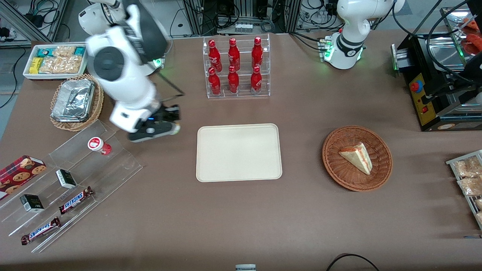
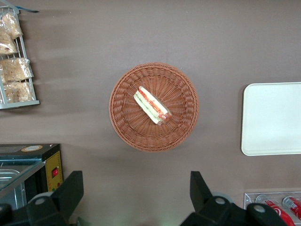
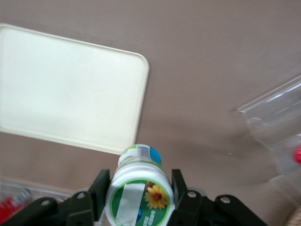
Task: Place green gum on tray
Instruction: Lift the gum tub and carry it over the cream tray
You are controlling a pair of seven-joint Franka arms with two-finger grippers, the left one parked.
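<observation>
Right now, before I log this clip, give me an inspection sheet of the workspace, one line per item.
Surface: brown table, no spills seen.
Job's things: green gum held between the gripper's fingers above the table, not yet over the tray; tray bare.
Clutter: red-labelled bottle, Snickers bars and small dark boxes on a clear stepped stand; cookie box; foil tray in a basket; snack bin; rack of red bottles; sandwich in a wicker basket.
Grippers: gripper shut on the gum, between the stand and the tray.
Cables: one cable at the table edge nearest the camera.
Surroundings: black machine toward the parked arm's end.
</observation>
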